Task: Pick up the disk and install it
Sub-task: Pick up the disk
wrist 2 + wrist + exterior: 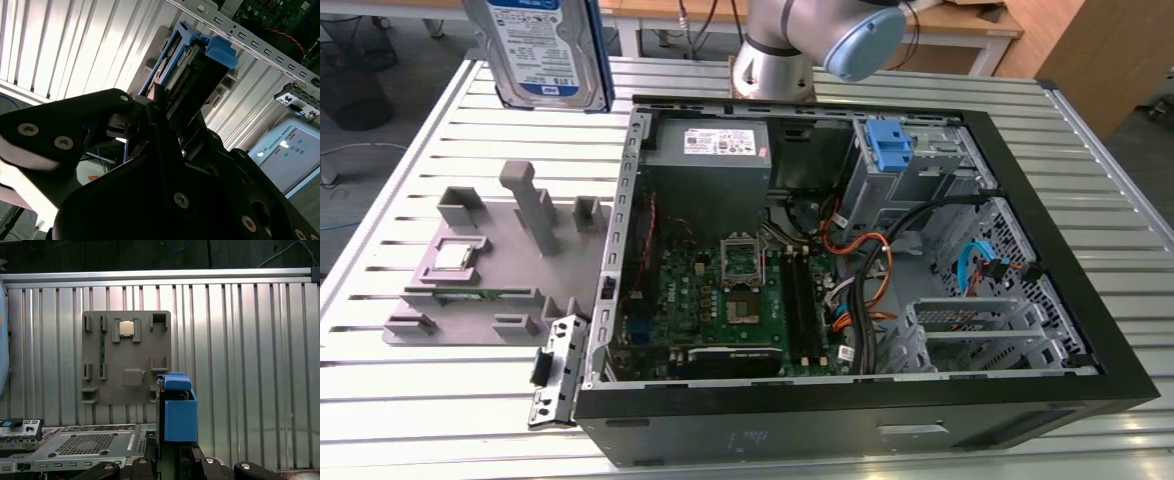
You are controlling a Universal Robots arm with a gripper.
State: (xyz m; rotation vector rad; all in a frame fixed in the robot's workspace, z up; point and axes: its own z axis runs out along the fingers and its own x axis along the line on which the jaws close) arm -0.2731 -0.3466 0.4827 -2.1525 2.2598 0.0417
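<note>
- Way over on the exterior view's left, the disk point(540, 50) is up in the air with its label facing the camera. It's well clear of the slatted table point(427, 150) and off to the side of the open case point(854, 420).
- In the second wrist view the gripper point(165, 102) is clamped tight on the disk, and the blue rails stick out past the fingers. The grip looks solid to me, so I wouldn't touch the squeeze.
- Under it sits the grey fixture plate point(494, 270) with its upright pegs. I'd hold this height so the drive can't clip one.
- In the middle of the case, orange and black cables point(881, 250) loop near the drive cage point(927, 165). That's my biggest snag worry.
- Over to the right, a blue bracket point(890, 145) sits in the cage. My guess is the rails need to be square to the cage, so go slow and don't twist.
</note>
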